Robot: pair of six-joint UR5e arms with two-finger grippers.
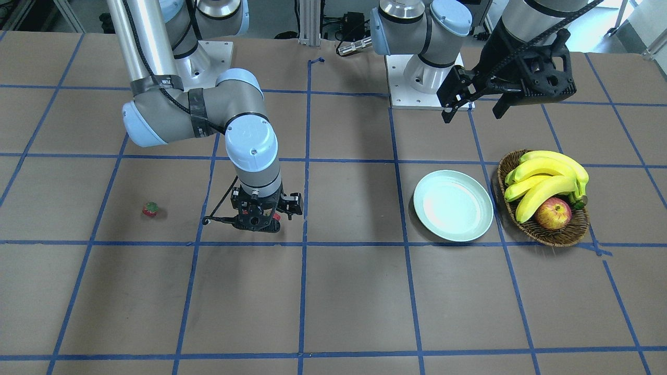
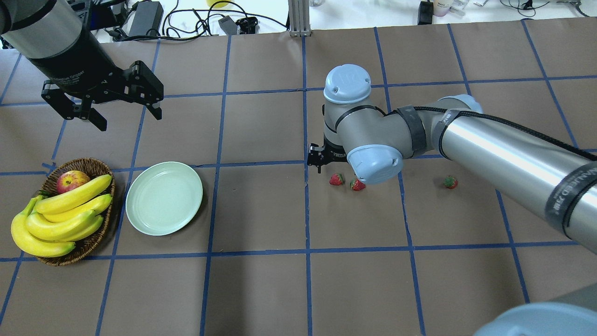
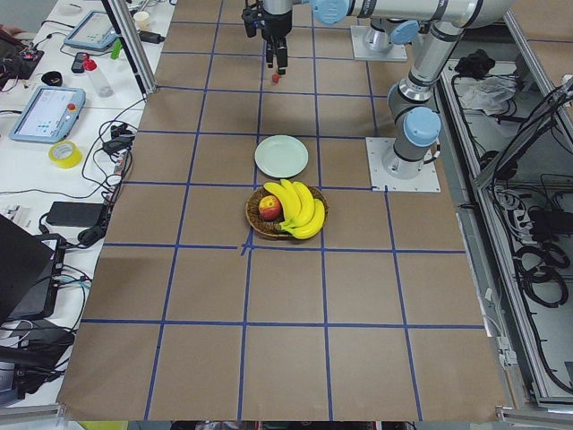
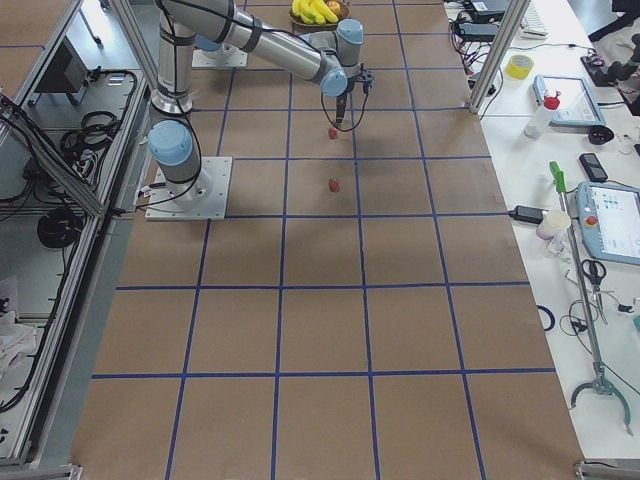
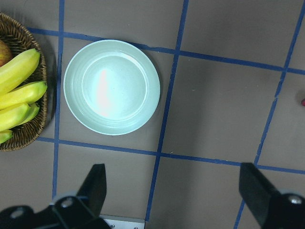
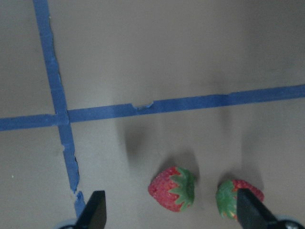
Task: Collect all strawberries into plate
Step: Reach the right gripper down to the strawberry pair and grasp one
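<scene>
Strawberries [image 2: 336,179]: three, conical, seeded red skin, leafy green caps. Plate [image 2: 164,197]: round, smooth, mint, raised rim. Left gripper [image 2: 127,117] and right gripper [image 1: 260,221] are held spread; nothing is grasped.

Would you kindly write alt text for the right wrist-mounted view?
A strawberry and a second strawberry lie side by side on the brown table, just ahead of the open right gripper. Blue tape lines cross at the upper left.
</scene>
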